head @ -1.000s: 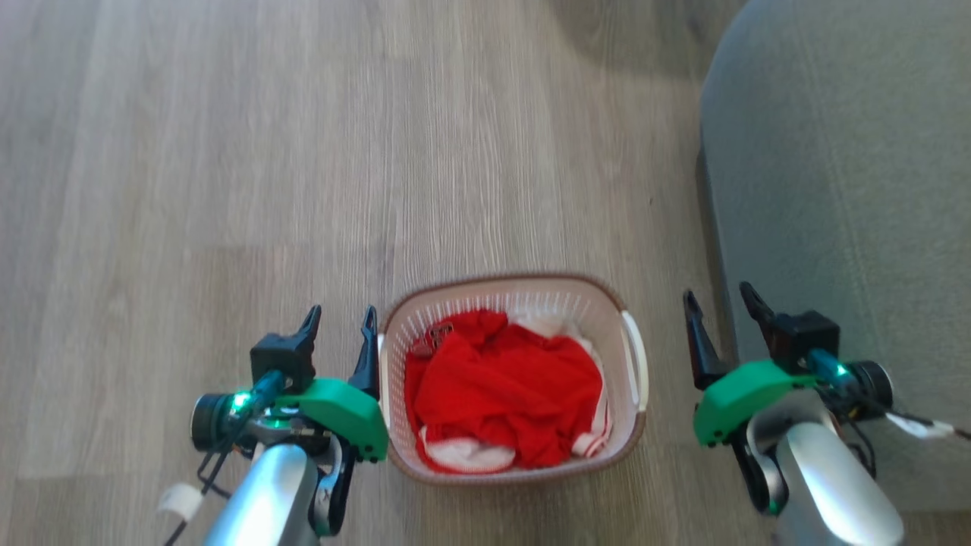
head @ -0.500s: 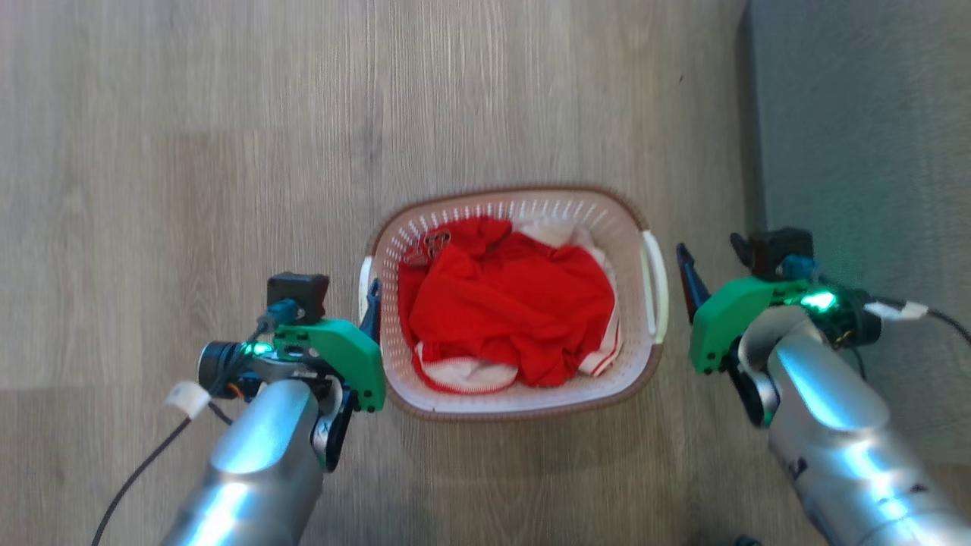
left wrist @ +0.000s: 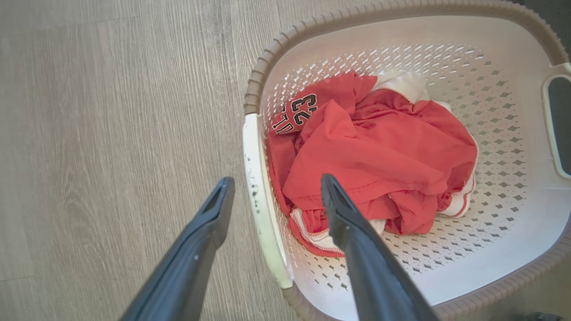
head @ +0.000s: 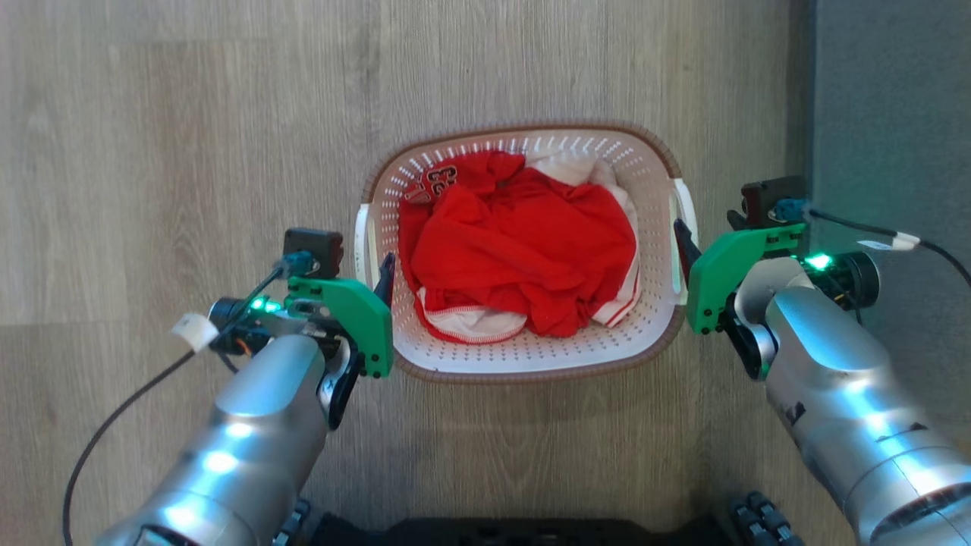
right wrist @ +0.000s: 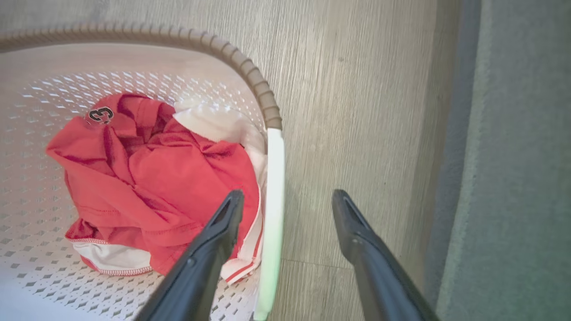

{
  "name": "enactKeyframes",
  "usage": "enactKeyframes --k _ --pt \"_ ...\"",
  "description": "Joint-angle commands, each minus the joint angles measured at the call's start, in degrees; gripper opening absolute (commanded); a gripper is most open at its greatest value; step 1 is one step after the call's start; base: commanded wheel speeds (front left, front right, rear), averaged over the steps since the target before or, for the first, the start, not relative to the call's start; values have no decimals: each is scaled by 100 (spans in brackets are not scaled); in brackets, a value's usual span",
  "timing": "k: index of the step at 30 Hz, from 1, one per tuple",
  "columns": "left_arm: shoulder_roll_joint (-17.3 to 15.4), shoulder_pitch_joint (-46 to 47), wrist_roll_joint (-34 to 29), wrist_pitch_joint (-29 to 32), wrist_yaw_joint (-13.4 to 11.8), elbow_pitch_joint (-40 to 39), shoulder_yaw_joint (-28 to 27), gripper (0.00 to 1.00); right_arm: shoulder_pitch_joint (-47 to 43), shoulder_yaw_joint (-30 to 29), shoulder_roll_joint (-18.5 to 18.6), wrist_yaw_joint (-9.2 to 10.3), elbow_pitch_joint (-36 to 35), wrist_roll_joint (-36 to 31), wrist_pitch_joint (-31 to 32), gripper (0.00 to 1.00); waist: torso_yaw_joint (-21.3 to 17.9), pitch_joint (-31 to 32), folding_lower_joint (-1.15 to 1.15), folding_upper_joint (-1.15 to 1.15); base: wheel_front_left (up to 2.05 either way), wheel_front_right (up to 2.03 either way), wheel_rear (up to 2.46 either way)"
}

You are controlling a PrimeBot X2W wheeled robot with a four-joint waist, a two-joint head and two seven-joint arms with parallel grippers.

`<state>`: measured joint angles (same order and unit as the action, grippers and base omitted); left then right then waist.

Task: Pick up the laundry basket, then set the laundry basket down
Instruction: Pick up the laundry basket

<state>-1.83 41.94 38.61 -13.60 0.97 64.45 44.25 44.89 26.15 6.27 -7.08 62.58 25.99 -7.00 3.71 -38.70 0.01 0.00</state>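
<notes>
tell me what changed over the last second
The head camera tipped down, so the whole view shifted. Both grippers moved in on the basket: the right gripper crossed the gap to the right handle, and the left gripper edged over the left handle. Each now straddles its handle, one finger inside the basket, one outside. Unchanged: jaws open, nothing gripped, basket on the floor, clothes inside.

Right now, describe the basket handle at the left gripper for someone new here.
On the pale wood-grain floor sits a white perforated plastic laundry basket with a brown woven-look rim. Its white handle on the robot's left shows between the open left gripper's fingers; unlike the clean right handle, it carries dark specks.
</notes>
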Motion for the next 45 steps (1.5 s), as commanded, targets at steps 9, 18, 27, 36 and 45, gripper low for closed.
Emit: enactKeyframes --k 9,18,27,36,45 --pt "-105 372 549 428 122 233 532 100 95 445 -115 -41 181 589 257 100 -121 -365 -1 0 0 0 0" --pt "-105 707 877 782 39 326 888 100 372 743 -91 -41 233 945 406 100 -132 -716 -1 0 0 0 0" --pt "-105 1068 1143 992 20 369 1293 100 736 949 -107 -41 473 1294 541 100 -134 -1044 -1 0 0 0 0" --pt "-105 1235 1452 1192 -21 314 1560 100 910 1123 -160 -41 726 1420 514 100 -82 -1183 -1 0 0 0 0" --pt "-105 1313 1761 1255 -94 243 1831 100 986 1297 -139 -41 830 1516 467 100 -54 -1233 -1 0 0 0 0"
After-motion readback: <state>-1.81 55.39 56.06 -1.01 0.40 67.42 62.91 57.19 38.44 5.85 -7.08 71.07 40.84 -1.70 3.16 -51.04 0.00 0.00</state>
